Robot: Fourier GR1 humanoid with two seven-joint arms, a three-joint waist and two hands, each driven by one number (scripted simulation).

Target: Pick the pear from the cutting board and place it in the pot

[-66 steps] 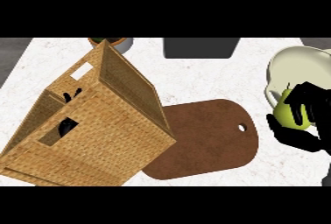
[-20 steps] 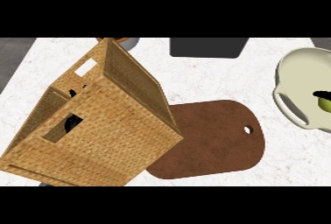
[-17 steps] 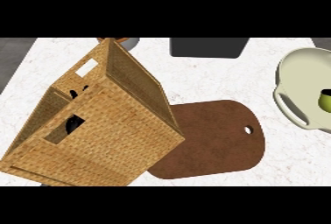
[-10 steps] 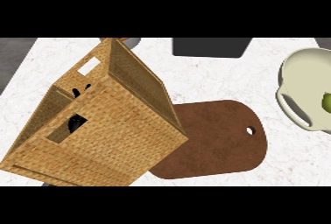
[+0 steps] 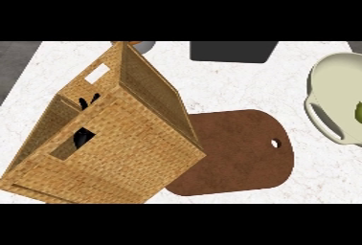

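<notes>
The green pear (image 5: 358,113) lies inside the cream pot (image 5: 331,81) at the right edge of the head view, only a sliver of it showing. The brown cutting board (image 5: 237,153) lies bare in the middle of the counter, its left part under the wicker basket (image 5: 120,143). Black fingers of my left hand (image 5: 87,102) show straight and spread through the basket's openings; the rest of that hand is hidden. My right hand does not show.
The big wicker basket fills the left half of the counter, tilted. A dark grey block (image 5: 231,51) lies at the back edge, with a grey round object (image 5: 145,46) behind the basket's top corner. The counter's left edge (image 5: 21,76) drops to dark floor.
My right hand, which held the pear over the pot, has left the view and the pear now rests in the pot. The pot has stayed where it was; only the head view has shifted slightly.
</notes>
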